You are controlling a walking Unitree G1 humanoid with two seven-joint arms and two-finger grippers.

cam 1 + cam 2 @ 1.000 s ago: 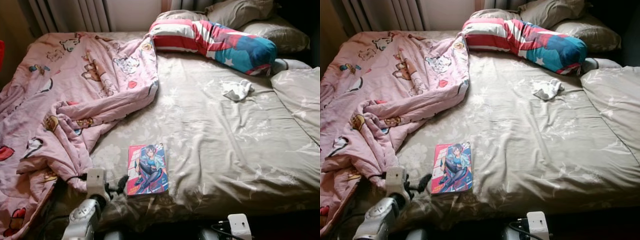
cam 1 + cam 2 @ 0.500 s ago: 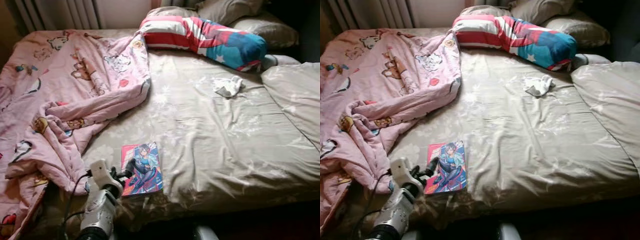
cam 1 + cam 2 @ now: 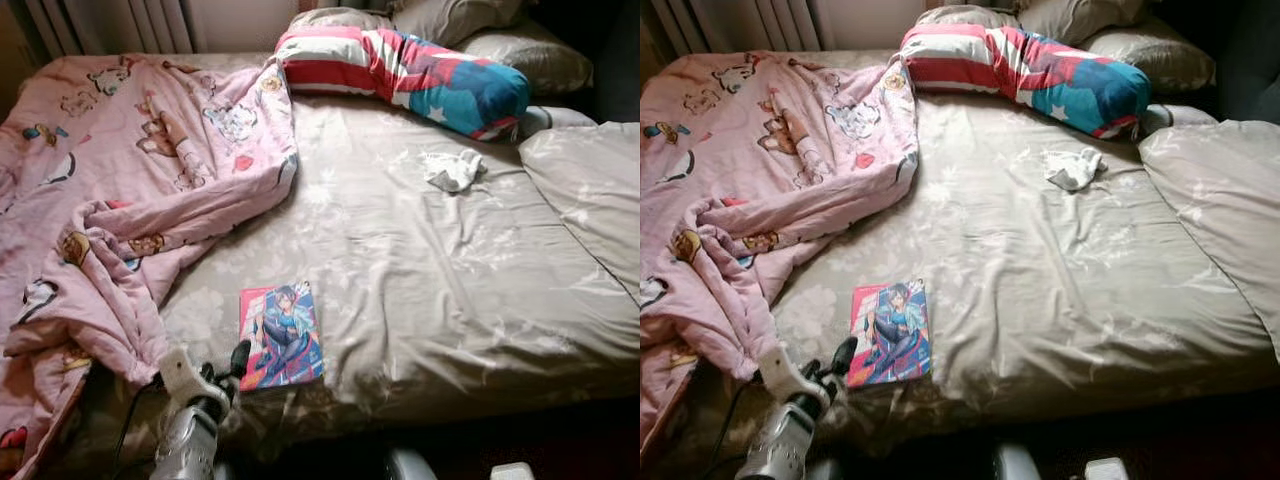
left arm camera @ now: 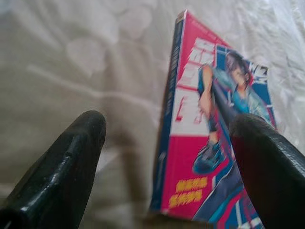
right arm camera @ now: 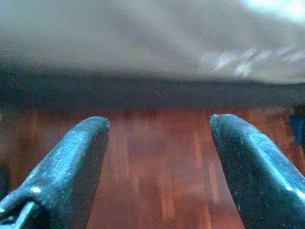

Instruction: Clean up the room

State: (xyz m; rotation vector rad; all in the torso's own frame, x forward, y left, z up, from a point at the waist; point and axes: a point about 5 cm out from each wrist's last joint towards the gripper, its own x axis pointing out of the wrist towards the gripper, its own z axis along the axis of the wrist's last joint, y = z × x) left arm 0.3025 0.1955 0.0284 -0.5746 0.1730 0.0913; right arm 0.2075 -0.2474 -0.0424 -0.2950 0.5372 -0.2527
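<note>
A pink and blue comic book (image 3: 281,335) lies flat on the beige sheet near the bed's front edge. My left gripper (image 3: 232,362) is open just at the book's near left corner. In the left wrist view the book (image 4: 214,124) sits between and beyond the two black fingers (image 4: 71,157), its spine about midway in the gap, and they are not closed on it. A crumpled white sock (image 3: 452,168) lies far back on the right of the bed. My right gripper (image 5: 158,121) hangs open below the mattress edge over a red-brown floor.
A rumpled pink cartoon blanket (image 3: 130,190) covers the bed's left side and spills over its edge. A red, white and blue bolster (image 3: 400,70) and grey pillows (image 3: 530,55) lie at the head. A folded beige duvet (image 3: 590,190) sits at the right.
My left gripper has dropped back a little from the book's left edge to its near corner. The head views have shifted slightly; the book and sock lie as before.
</note>
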